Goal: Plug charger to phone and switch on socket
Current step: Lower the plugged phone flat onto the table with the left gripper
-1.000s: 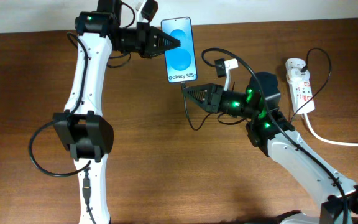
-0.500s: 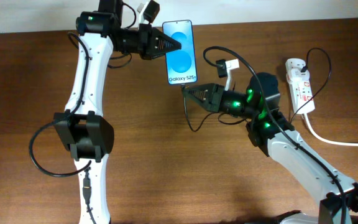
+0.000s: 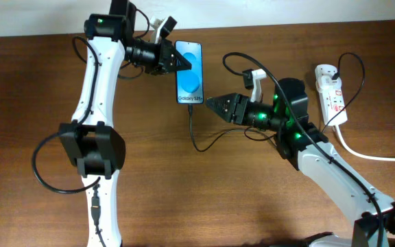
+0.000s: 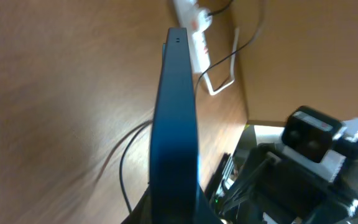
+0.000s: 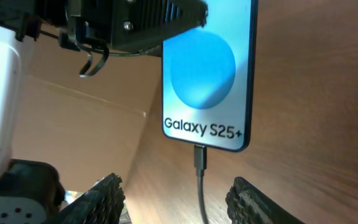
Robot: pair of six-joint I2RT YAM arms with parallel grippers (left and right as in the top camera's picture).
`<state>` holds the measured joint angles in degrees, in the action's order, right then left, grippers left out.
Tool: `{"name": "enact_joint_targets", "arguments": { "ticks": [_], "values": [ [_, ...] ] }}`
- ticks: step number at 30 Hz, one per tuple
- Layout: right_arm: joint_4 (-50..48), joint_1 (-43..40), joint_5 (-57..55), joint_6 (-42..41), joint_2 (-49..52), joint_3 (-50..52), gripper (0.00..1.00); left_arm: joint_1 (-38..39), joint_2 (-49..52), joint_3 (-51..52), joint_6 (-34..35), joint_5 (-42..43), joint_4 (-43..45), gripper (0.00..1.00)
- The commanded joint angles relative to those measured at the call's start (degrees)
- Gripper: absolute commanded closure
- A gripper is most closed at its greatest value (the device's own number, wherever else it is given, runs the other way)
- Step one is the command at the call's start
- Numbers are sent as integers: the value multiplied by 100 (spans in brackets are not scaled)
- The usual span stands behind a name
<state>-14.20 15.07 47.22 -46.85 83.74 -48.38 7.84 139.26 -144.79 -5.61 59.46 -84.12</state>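
The phone (image 3: 189, 72), blue screen lit, is held above the table with my left gripper (image 3: 177, 62) shut on its left edge. In the left wrist view the phone (image 4: 174, 118) shows edge-on, rising from between the jaws. The charger's plug tip (image 5: 199, 155) sits in the phone's bottom port, below the "Galaxy" text on the phone (image 5: 208, 68). Its thin black cable (image 3: 196, 139) hangs down and loops right across the table. My right gripper (image 3: 210, 104) stands open just right of the plug, its fingers (image 5: 101, 198) on either side of the cable without touching it. The socket (image 3: 331, 92) lies at the far right.
A thick white cord (image 3: 362, 152) runs from the socket toward the right edge. A thin black cable (image 3: 348, 65) arcs over the socket. The left arm's elbow joint is at the left with a black loop of wire beside it.
My right gripper has opened and let go of the charger plug, which now stays in the phone. The left gripper has carried the phone slightly left and down.
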Motion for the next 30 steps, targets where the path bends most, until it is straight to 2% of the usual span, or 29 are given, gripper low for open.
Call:
{"name": "enact_joint_targets", "arguments": {
  "ticks": [1, 4, 6, 9, 10, 16, 23, 24, 25, 30],
  "values": [
    [262, -11, -125, 166, 0, -68, 42, 15, -37, 765, -48, -402, 186, 100],
    [511, -11, -153, 166, 0, -68, 42, 13, -35, 1631, 330, -385, 872, 100],
    [645, -11, -164, 170, 0, -68, 42, 13, -31, 2041, 498, -861, 1174, 100],
    [769, -11, -162, 210, 0, -68, 42, 15, -31, 2326, 570, -1106, 1572, 100],
    [846, -11, -162, 219, 0, -68, 42, 15, -28, 2378, 822, -1401, 1663, 100],
    [894, -11, -162, 275, 0, -68, 42, 26, 286, 2391, 1204, -1475, 1705, 100],
    [892, -11, -160, 271, 0, -68, 42, 26, 507, 2400, 1204, -1755, 1633, 100],
    [892, -11, -155, 271, 0, -68, 41, 26, 507, 2400, 1204, -1775, 1631, 98],
    [892, -11, -155, 271, 0, -68, 42, 26, 507, 2400, 1204, -1884, 1613, 92],
    [892, -11, -142, 273, 0, -68, 41, 26, 507, 2400, 1204, -1884, 1598, 88]
  ]
}}
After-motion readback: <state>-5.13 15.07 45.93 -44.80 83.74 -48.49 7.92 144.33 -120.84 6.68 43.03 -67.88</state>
